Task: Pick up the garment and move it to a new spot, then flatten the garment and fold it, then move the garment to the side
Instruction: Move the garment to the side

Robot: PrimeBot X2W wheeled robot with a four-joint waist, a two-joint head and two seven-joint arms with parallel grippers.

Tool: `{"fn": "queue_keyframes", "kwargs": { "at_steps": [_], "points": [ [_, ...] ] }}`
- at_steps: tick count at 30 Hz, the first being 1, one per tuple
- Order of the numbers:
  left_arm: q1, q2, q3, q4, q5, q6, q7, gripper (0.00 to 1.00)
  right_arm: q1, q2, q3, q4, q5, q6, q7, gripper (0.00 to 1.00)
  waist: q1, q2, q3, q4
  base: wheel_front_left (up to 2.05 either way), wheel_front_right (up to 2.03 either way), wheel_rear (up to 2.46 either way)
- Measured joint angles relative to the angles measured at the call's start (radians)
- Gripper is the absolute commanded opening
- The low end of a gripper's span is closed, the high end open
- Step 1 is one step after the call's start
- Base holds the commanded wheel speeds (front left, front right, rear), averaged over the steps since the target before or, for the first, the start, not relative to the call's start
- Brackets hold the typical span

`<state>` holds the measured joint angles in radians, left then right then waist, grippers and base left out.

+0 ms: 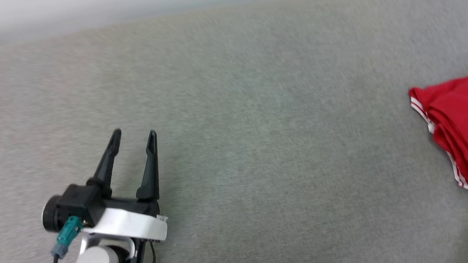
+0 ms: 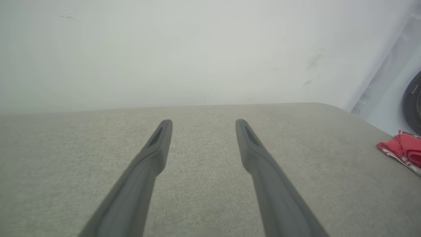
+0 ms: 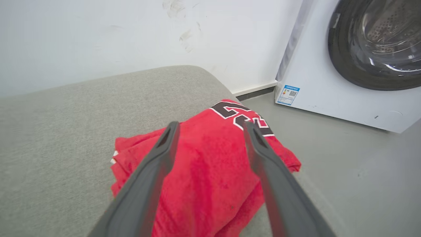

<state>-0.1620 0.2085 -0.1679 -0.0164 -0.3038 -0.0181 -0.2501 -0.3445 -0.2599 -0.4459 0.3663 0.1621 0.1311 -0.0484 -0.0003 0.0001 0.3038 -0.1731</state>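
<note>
The garment (image 1: pixel 462 127) is a red jersey, folded into a compact bundle at the right edge of the grey cushioned surface (image 1: pixel 259 146); white striped trim shows along its near side. In the right wrist view the garment (image 3: pixel 210 164) lies just below my right gripper (image 3: pixel 210 126), whose fingers stand open above it with no fabric pinched; black white-outlined lettering shows on its far end. My left gripper (image 1: pixel 134 133) hovers open over bare cushion at the lower left, far from the garment (image 2: pixel 403 149).
A white washing machine (image 3: pixel 348 59) with a dark round door stands on the grey floor (image 3: pixel 345 164) just past the cushion's right end. A white wall (image 2: pixel 197 49) runs behind the cushion.
</note>
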Motion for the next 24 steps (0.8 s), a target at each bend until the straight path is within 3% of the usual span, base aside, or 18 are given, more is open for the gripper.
{"fn": "queue_keyframes", "kwargs": {
  "at_steps": [10,24],
  "points": [
    [0.076,-0.040,0.025,0.071,-0.008,0.020,-0.010,1.00,0.211,0.171,0.100,-0.203,-0.047,0.000,-0.005,1.00,0.0000,0.0000,-0.122,0.086,0.00,0.00,0.00],
    [0.165,-0.064,0.105,0.097,0.030,0.018,-0.012,1.00,0.406,0.207,0.318,-0.457,-0.014,0.000,0.035,1.00,0.0002,0.0000,-0.255,0.168,0.00,0.00,0.00]
  ]
}}
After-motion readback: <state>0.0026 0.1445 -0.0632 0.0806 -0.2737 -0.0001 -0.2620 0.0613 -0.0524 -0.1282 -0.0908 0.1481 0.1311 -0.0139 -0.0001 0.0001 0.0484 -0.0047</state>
